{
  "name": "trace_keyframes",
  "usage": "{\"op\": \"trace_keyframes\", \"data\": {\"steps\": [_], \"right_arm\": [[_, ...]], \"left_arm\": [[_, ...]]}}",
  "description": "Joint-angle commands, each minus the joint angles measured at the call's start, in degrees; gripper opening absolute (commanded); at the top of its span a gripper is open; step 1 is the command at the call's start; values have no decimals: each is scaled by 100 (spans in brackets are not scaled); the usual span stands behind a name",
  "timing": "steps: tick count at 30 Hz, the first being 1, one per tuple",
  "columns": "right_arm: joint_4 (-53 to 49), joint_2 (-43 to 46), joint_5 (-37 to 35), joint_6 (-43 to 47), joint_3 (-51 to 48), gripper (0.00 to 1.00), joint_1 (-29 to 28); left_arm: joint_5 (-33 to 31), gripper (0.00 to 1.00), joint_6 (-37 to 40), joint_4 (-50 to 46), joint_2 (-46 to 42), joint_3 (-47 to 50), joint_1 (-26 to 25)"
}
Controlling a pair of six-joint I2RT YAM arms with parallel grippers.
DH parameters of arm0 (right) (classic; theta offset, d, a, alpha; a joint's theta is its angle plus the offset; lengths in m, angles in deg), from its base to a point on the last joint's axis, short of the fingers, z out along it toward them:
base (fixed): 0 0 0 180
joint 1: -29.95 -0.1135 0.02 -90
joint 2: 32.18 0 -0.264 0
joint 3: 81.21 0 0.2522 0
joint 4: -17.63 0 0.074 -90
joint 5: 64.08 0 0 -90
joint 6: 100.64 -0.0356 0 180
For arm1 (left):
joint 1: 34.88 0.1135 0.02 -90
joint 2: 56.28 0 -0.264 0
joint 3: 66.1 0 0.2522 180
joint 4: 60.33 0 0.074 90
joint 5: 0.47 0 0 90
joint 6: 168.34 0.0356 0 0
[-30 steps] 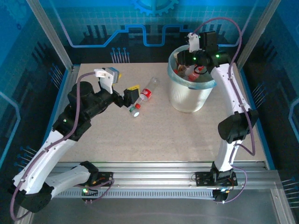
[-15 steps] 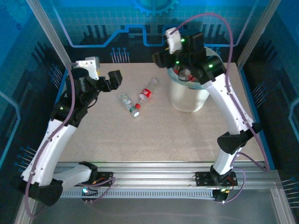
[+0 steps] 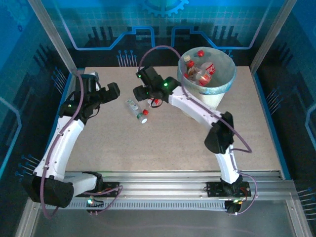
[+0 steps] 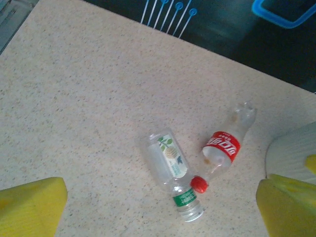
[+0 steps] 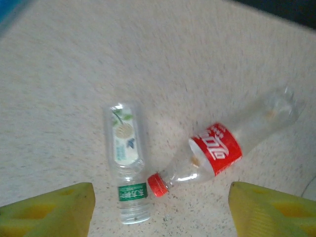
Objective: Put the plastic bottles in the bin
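2 plastic bottles lie on their sides on the speckled table (image 3: 173,143), left of the bin. One is the leaf-label bottle (image 5: 126,158), clear with a green band at its neck. The other is the red-label bottle (image 5: 222,148), also clear, angled so that its red cap (image 5: 157,185) sits right against the first one's neck. The bin (image 3: 228,74) stands upright near the table's far right corner, lined with a pale blue-green bag. It holds a heap of more bottles (image 3: 200,71) with red caps and red labels. The right gripper (image 5: 160,210) hangs above the 2 loose bottles, its arm stretched leftward in front of the bin. Its yellow pads (image 5: 49,210) are spread wide to either side of the pair and pinch nothing. The left gripper (image 4: 159,207) is off to the left of the same 2 bottles, well apart from them. Its yellow pads (image 4: 32,207) are also spread wide and empty, and both bottles show between them in the left wrist view.
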Motion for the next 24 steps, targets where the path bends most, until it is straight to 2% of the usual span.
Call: {"op": "trace_keyframes", "data": {"steps": [1, 7, 14, 19, 24], "right_arm": [[-27, -311, -544, -792, 124, 79, -8], [-67, -1195, -1121, -1363, 606, 92, 54], [-342, -2128, -1277, -1921, 1223, 95, 198], [-350, -2332, -1202, -2157, 1184, 93, 325], [-204, -2300, -763, -2227, 948, 80, 445]], "left_arm": [[20, 99, -3, -49, -210, 143, 110], [60, 99, 103, 48, -323, 219, 130], [100, 99, 209, 42, -422, 253, 174], [140, 99, 237, -14, -473, 254, 235], [194, 99, 208, -9, -531, 255, 270]]}}
